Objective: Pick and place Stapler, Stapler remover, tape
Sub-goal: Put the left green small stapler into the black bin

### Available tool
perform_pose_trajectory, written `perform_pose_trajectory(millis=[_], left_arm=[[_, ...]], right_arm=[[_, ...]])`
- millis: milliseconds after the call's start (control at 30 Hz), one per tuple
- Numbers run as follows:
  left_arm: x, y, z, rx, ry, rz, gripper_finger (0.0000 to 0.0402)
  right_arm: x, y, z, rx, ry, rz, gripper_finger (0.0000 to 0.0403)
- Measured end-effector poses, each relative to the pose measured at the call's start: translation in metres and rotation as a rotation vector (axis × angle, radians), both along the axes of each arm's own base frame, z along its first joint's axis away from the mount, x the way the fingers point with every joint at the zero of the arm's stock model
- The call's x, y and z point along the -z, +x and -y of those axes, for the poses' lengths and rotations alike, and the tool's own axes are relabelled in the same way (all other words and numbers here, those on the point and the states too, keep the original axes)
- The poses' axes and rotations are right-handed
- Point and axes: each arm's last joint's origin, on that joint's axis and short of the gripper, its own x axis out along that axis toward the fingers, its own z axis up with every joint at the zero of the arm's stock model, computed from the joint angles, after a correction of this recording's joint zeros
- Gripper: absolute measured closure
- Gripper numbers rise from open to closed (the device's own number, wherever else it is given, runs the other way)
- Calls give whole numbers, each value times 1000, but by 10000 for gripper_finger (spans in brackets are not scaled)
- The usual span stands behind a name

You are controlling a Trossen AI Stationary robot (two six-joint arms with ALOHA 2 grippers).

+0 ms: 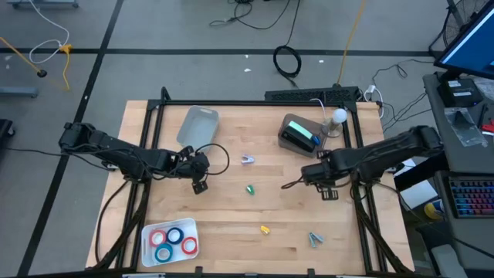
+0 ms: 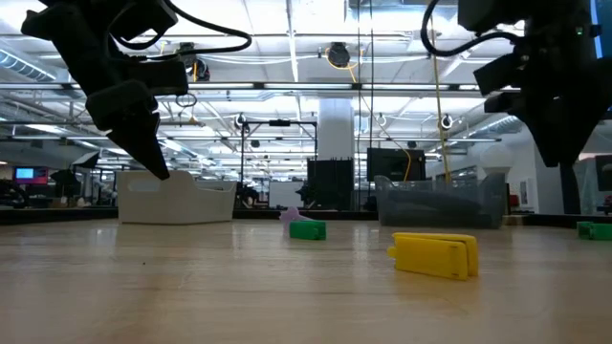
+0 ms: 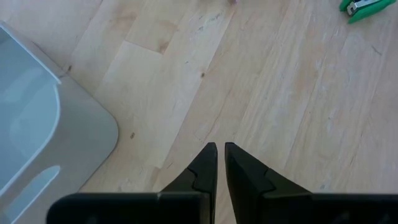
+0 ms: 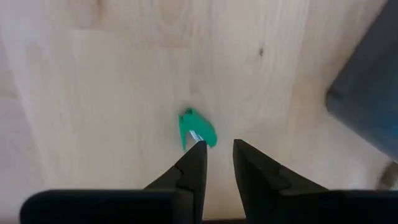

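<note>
A small green stapler (image 1: pixel 250 188) remover lies on the wood mid-table, also seen in the left wrist view (image 3: pixel 360 7) and the right wrist view (image 4: pixel 196 129). A pale purple stapler remover (image 1: pixel 248 160) lies beyond it. Two red and two blue tape rolls (image 1: pixel 173 242) lie flat in a white tray (image 1: pixel 147 234) at the near left. My left gripper (image 1: pixel 199 185) (image 3: pixel 221 149) hangs shut above bare wood, left of the green stapler remover. My right gripper (image 1: pixel 328 190) (image 4: pixel 219 148) hovers right of the green stapler remover, its fingers a narrow gap apart, holding nothing.
A grey tray (image 1: pixel 199 123) lies at the far left and a dark bin (image 1: pixel 299 135) at the far right. A yellow piece (image 1: pixel 265 229) and a green-grey piece (image 1: pixel 314 239) lie near the front edge. Wood stretches between the two grippers.
</note>
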Motion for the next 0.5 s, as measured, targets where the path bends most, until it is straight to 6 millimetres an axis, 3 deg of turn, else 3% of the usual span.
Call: perform_pose_trajectory(millis=[233,500], left_arm=[[0,0,0,0,0,0,364],[0,0,0,-1,0,0,364]], right_arm=[[-3,4,-3,-53,79,90,311],[4,3,-2,-149,72,81,234]])
